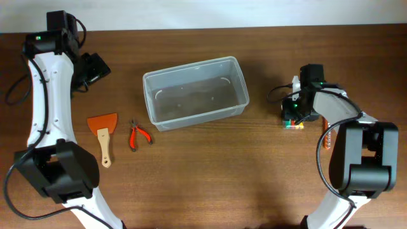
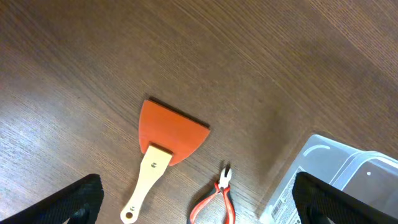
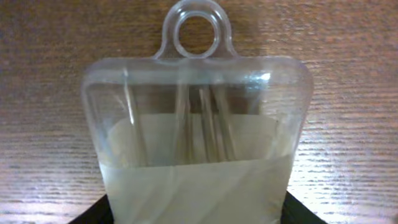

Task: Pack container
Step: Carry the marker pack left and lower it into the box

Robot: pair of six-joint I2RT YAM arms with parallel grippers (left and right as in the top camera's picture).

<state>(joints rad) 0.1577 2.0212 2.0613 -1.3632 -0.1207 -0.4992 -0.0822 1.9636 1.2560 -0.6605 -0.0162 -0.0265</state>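
The container (image 1: 154, 76) is a clear, empty tub in the middle of the table; its corner shows in the left wrist view (image 2: 348, 165). An orange scraper with a wooden handle (image 1: 103, 125) (image 2: 171, 127) and red-handled pliers (image 1: 137, 135) (image 2: 219, 190) lie left of it. My left gripper (image 1: 95, 67) (image 2: 205, 208) is open and empty, held above these tools. My right gripper (image 1: 294, 114) (image 3: 198, 214) is low at the table, right of the container, with its fingers closed on the sides of a clear plastic pack with a hang hole (image 3: 196, 124) (image 1: 292, 124).
An orange object (image 1: 326, 137) lies beside the right gripper, partly hidden by the arm. The arm bases stand at the front left and front right of the brown wooden table. A white wall edge runs along the back.
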